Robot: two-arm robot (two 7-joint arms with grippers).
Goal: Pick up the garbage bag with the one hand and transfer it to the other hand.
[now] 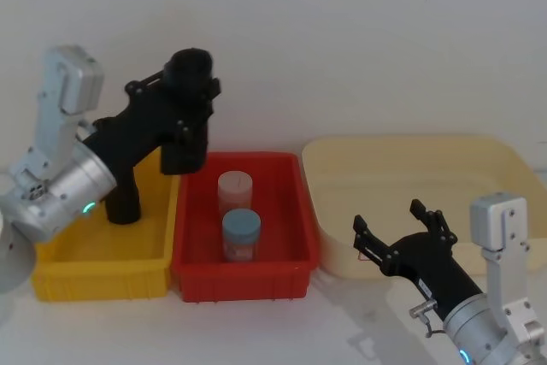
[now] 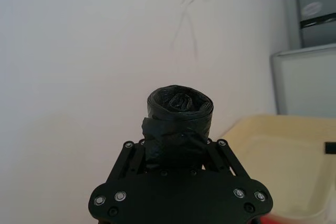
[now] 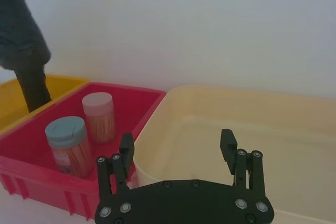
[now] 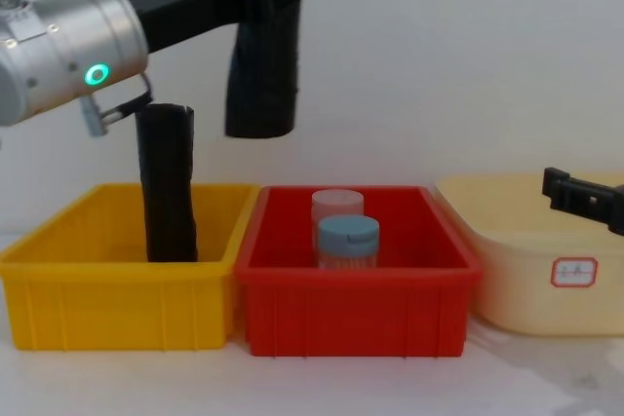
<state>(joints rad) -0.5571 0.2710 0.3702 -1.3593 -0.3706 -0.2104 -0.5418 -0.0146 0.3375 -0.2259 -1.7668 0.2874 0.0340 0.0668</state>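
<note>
A white counter [image 1: 342,331] carries three containers in a row. A cream tub [image 1: 402,185] is set on the robot's right and a yellow bin [image 1: 102,279] on its left. A red bin [image 1: 244,279] is placed between them, with its side against the yellow one.

The left gripper [image 1: 184,104] is clenched on the garbage bag [image 4: 261,85]. The bag is held aloft and nearly upright over the junction of the yellow and red bins, well clear of both rims. The grasp is taken high on the roll, so a long lower part hangs free. This is judged to leave room for the receiving gripper. The left arm is reached in from the left across the yellow bin, with its silver wrist and green ring kept outboard and the black gripper body stretched toward the centre.

The right gripper [image 1: 395,226] is held low, near the front of the cream tub and well apart from the bag. It is empty, its jaws are spread wide, and it is pointed forward toward the bins. It appears to be readied for the handover, which is not yet begun.

A second roll [image 4: 168,182] is left standing in the yellow bin, leaning slightly. A blue-lidded jar [image 1: 241,232] and a pale-lidded jar [image 1: 235,190] are kept upright in the red bin, one just behind the other.
</note>
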